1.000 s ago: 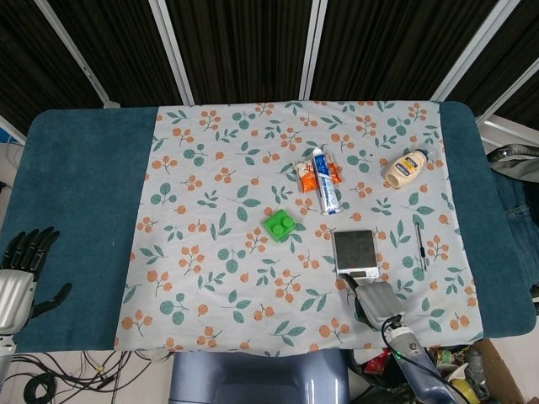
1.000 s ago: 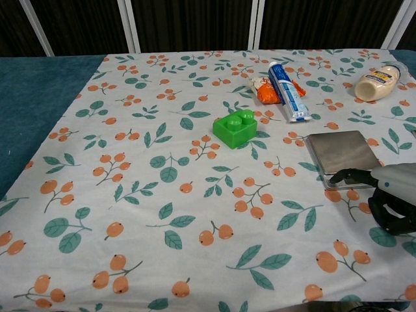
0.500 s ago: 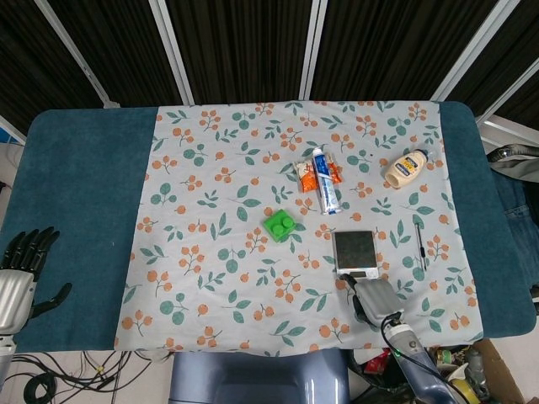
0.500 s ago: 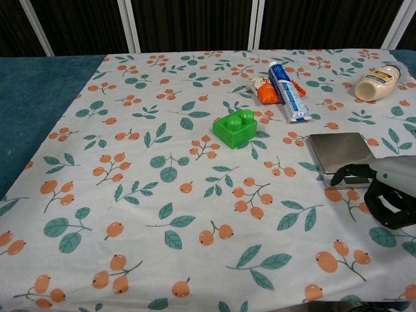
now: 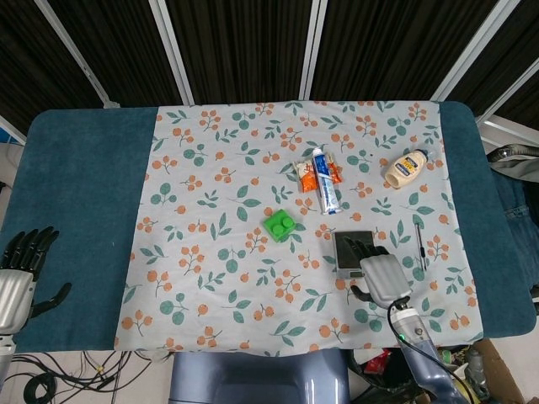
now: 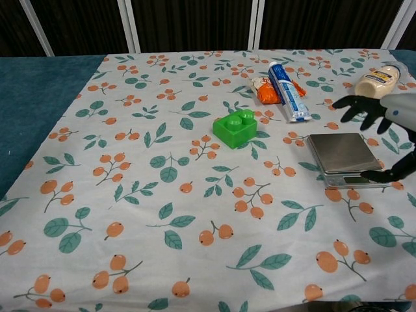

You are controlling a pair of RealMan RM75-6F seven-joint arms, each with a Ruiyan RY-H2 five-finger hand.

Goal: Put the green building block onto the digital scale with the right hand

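At the lower left edge of the head view the left hand (image 5: pixel 18 273) hangs above the dark teal tablecloth (image 5: pixel 76 194), its black fingers spread and holding nothing, well apart from the work. Moving right, the floral cloth (image 6: pixel 130 195), flat and matte with orange berries and green leaves, covers the middle of the table. Just left of centre on it sits the green building block (image 6: pixel 236 128), a glossy hard plastic brick with round studs on top, untouched. Upper right of it lies a ridged toothpaste tube (image 6: pixel 286 90) on top of an orange packet (image 6: pixel 265 90). Further right is the digital scale (image 6: pixel 342 156), a flat square with a brushed metal plate, and a cream squeeze bottle (image 6: pixel 376 82) in the upper right corner. The right hand (image 6: pixel 390 133) hovers at the right edge over the scale, fingers splayed and empty. The reach comes next: it should travel left across the scale, lower over the block and close on its smooth side faces, below the studs, so the brick does not slip.
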